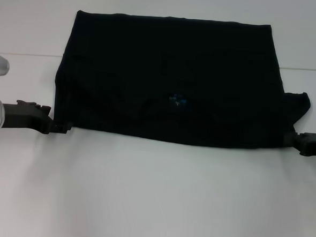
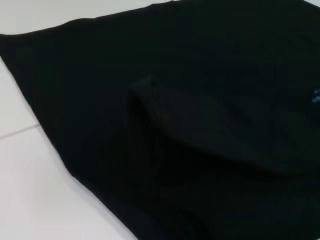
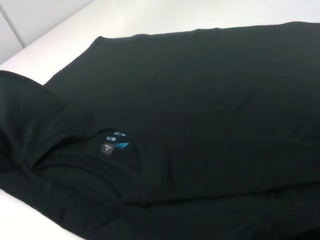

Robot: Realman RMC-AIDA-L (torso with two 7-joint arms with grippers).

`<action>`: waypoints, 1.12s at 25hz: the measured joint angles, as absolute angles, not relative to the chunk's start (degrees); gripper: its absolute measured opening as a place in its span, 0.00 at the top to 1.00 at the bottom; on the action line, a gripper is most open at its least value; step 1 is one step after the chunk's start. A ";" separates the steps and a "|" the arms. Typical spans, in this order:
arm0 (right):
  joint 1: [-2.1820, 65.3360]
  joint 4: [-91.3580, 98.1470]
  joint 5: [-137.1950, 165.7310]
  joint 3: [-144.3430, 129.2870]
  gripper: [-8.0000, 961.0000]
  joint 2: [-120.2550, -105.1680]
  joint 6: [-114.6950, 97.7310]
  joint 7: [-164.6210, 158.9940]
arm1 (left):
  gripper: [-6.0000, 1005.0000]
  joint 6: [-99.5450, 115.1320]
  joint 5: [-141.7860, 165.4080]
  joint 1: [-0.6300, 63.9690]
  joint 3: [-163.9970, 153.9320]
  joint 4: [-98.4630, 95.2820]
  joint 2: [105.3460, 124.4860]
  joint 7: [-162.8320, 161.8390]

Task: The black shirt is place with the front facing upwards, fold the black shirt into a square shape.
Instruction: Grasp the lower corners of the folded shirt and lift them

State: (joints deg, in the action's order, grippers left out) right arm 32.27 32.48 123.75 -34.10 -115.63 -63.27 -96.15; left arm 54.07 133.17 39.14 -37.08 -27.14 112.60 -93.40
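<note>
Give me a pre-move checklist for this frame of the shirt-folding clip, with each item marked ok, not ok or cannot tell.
1. black shirt lies flat on the white table: ok, only soft creases.
2. First fold made: ok, the shirt is a wide rectangle with the blue neck label near its near edge.
3. Square shape reached: not ok, it is wider than deep, and a sleeve sticks out on the robot's right.
4. left claw at the near left corner: ok.
5. right claw at the near right corner: ok.
6. Each claw gripping cloth: cannot tell.
</note>
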 joint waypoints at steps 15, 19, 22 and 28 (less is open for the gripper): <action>32.25 32.11 123.72 -34.10 0.98 -115.84 -63.31 -95.69 | 0.18 52.50 133.42 41.05 -38.42 -26.11 114.45 -92.05; 32.07 32.01 123.68 -34.10 0.98 -115.84 -63.34 -95.47 | 0.18 52.22 133.41 41.19 -38.48 -26.06 114.68 -91.96; 31.96 31.99 123.66 -34.10 0.98 -115.85 -63.36 -95.46 | 0.18 51.37 133.14 41.07 -38.36 -25.88 114.82 -91.94; 31.91 31.99 123.66 -34.14 0.98 -116.00 -63.65 -95.45 | 0.33 48.38 133.03 40.81 -38.35 -25.47 115.35 -91.74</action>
State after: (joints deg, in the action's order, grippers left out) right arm 31.91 31.99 123.66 -34.14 -116.00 -63.65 -95.45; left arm 48.38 133.03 40.81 -38.35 -25.47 115.35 -91.74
